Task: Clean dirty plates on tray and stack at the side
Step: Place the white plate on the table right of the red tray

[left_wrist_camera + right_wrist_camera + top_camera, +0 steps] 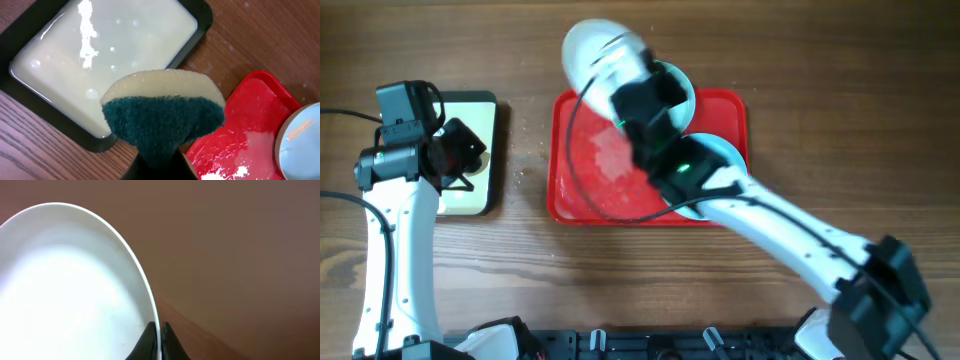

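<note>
My right gripper [638, 88] is shut on the rim of the white plate [592, 52] and holds it lifted over the far edge of the red tray [565, 150]. In the right wrist view the jaws [158, 330] pinch the white plate's rim [75, 290]. A turquoise plate [682, 85] lies on the tray under the arm, and another [725, 150] sits at the tray's right. My left gripper [455, 150] is shut on a green and yellow sponge [162, 112], held above the cream pan [110, 50]. The tray [250, 120] and a turquoise plate [302, 145] also show in the left wrist view.
The dark-rimmed cream pan [480, 105] holds soapy liquid at the left. White suds lie on the tray floor [610, 155]. Drops of liquid dot the wooden table [528, 150] between pan and tray. The right arm [790, 235] crosses the tray diagonally.
</note>
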Tool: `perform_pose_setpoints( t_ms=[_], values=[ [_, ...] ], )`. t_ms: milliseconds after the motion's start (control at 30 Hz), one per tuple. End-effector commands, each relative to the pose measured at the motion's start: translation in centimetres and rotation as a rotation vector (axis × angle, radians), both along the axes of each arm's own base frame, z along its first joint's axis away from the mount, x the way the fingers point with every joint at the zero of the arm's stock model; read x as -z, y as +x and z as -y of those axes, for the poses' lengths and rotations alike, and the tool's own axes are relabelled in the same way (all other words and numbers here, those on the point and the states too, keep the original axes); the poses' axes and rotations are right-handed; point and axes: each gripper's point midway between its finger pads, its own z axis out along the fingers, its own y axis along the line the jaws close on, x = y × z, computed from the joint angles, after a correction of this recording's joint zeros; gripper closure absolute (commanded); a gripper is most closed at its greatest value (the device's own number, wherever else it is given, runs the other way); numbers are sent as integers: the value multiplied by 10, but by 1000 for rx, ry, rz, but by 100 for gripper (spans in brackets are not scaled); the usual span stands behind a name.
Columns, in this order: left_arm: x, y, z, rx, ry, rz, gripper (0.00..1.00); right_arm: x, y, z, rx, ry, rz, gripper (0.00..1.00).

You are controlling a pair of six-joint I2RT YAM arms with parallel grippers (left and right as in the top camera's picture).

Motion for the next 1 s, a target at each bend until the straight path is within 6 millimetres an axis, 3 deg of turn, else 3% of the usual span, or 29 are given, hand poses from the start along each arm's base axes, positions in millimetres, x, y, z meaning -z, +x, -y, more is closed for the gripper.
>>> perform_pose_setpoints(
  t_ms=[0, 67, 133, 200, 267, 333, 400, 467, 500, 533, 567, 600, 733, 800, 900, 967],
  values=[
    [-1, -1, -4, -16, 7, 2, 96, -6, 23, 66, 21, 460, -128, 95],
    [0, -1, -4, -16, 7, 1, 96, 34, 36, 116, 22, 695, -351, 95],
    [-1, 0, -4, -16, 7, 3, 96, 70, 42, 194, 176, 867, -472, 96],
    [-1, 0, -4, -16, 7, 3, 96, 102, 40, 272, 347, 927, -512, 96],
    [-1, 0, -4, -16, 8, 3, 96, 139, 31, 336, 509, 934, -545, 96],
    [-1, 0, -4, -16, 8, 4, 96, 176, 24, 371, 600, 954, -597, 96],
    [-1, 0, -4, -16, 8, 5, 96, 209, 22, 379, 583, 930, -673, 96],
    [-1, 1, -4, -16, 8, 8, 96, 229, 20, 379, 575, 900, -723, 95],
    [-1, 1, -4, -16, 9, 9, 96, 233, 19, 378, 579, 901, -734, 77],
    [-2, 1, -4, -16, 9, 11, 96, 234, 20, 377, 575, 904, -736, 32],
    [-2, 2, -4, -16, 10, 12, 96, 229, 23, 369, 531, 931, -737, 11],
    [-2, 2, -4, -16, 10, 15, 96, 221, 28, 353, 439, 990, -746, 2],
    [-3, 3, -4, -15, 10, 19, 96, 176, 45, 289, 118, 1126, -736, 1],
    [-3, 4, -2, -9, 4, 22, 96, 164, 51, 249, 32, 1106, -756, 0],
    [-3, 4, -3, -9, 4, 24, 96, 176, 49, 171, -18, 960, -826, 1],
    [-3, 4, -3, -9, 4, 24, 96, 186, 43, 137, -53, 920, -872, 1]
  ],
)
